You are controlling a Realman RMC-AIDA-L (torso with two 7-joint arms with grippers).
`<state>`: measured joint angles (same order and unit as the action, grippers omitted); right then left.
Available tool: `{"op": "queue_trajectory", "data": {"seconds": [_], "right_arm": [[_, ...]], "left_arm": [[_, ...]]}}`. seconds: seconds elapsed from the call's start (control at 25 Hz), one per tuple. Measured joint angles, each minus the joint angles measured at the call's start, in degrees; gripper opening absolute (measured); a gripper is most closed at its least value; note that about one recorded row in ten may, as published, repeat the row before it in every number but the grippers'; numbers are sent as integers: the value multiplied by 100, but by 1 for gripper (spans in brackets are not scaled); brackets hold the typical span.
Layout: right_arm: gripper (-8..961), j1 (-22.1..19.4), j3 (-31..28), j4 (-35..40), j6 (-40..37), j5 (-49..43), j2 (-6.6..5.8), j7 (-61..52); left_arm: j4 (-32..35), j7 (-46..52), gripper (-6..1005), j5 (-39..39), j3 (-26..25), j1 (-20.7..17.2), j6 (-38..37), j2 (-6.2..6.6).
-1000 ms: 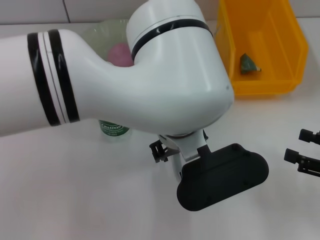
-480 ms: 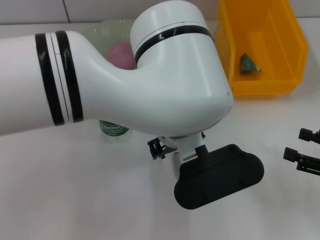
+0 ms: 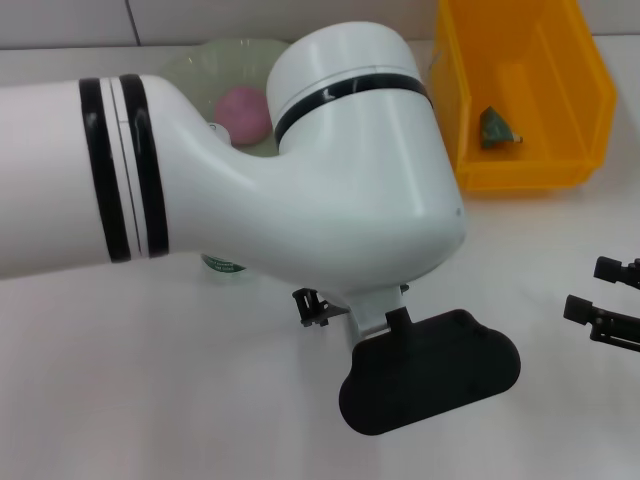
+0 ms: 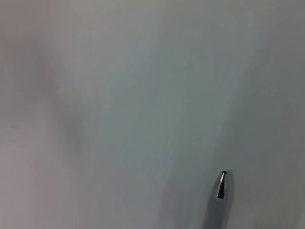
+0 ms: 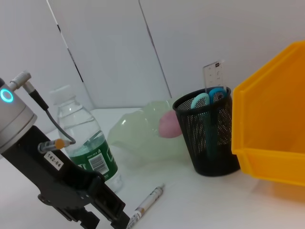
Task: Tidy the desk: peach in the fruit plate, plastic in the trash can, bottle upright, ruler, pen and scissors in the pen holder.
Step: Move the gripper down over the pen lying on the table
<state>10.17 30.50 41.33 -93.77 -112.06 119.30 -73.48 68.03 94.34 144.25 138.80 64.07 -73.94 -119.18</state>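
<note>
Completed: pink peach [image 5: 167,125] in green plate [image 5: 138,138]; plastic scrap [image 3: 495,128] in yellow bin [image 3: 520,175]; bottle [image 5: 83,138] upright. Remaining: 1 white pen [image 5: 147,202] on desk beside left gripper [image 5: 102,210], grip state indeterminable. Right gripper [image 3: 605,305] parked, jaws apart, empty.

I saw a pink peach [image 3: 245,110] in the pale green plate [image 5: 143,138], a yellow bin [image 3: 520,90], a black mesh holder [image 5: 207,131], and 3 black bands on the white arm [image 3: 125,165].

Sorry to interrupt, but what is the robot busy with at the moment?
It is tidying a desk. The left gripper is down over the pen lying on the table, the last item left. The peach is in the fruit plate, the bottle stands upright, scissors and ruler are in the pen holder.
</note>
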Motion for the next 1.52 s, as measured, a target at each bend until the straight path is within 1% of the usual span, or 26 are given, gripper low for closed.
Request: {"op": "queue_trajectory", "data": {"seconds": [0.24,0.6,1.04,1.24,1.52], "right_arm": [[836,31,0,-47,0,-18,4,0],[836,51,0,-55,8,-18,5,0],[835,164,10,-119,77,-97,6,0],[835,178,9,-129,86,-103,5,0],[835,226,13,-188,156,-119,5,0]], "left_arm": [[3,-63,647,-97,96,109,-9,0],[86,-189,647,-225,232,183,23,-9],[-23,-306,648,-267,385,224,158,-9],[-78,-302,532,-268,470,249,201,-9],[-134,-303,526,-352,605,275,319,-9]]}}
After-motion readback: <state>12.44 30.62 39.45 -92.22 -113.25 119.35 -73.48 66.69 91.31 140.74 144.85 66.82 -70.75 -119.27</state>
